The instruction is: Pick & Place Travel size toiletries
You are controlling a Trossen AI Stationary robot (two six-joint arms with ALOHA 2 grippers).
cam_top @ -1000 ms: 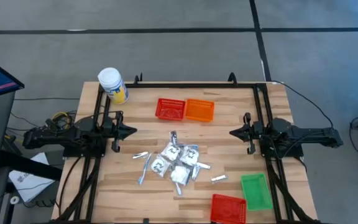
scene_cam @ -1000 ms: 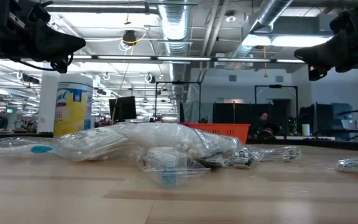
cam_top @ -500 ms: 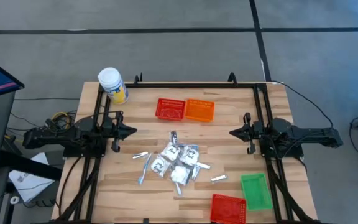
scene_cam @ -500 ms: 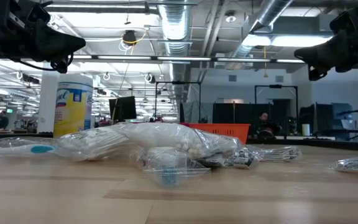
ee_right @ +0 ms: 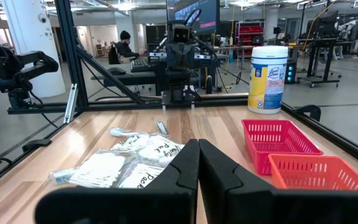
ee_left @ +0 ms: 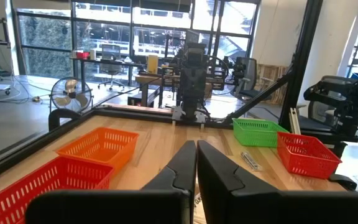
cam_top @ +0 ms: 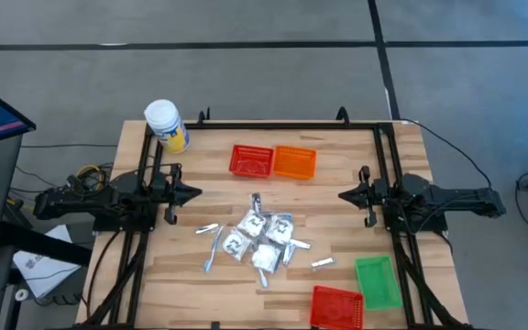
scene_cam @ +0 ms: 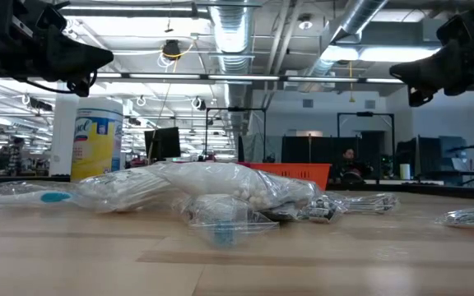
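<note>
The travel size toiletries [cam_top: 259, 240] lie heaped at the table's middle: white and clear-wrapped packets with slim silver sticks around them, one stick [cam_top: 323, 264] apart on the right. The low view shows the heap [scene_cam: 220, 193], the right wrist view too [ee_right: 129, 162]. My left gripper [cam_top: 195, 192] hovers shut above the table's left side, left of the heap; its fingers meet in the left wrist view [ee_left: 196, 165]. My right gripper [cam_top: 342, 195] hovers shut on the right side, fingers together in the right wrist view [ee_right: 198, 163]. Both hold nothing.
A red basket [cam_top: 251, 161] and an orange basket [cam_top: 294, 162] stand side by side toward the far edge. A green basket [cam_top: 378, 280] and a second red basket [cam_top: 337, 306] sit at the near right corner. A white-lidded yellow jar [cam_top: 166, 126] stands at the far left corner.
</note>
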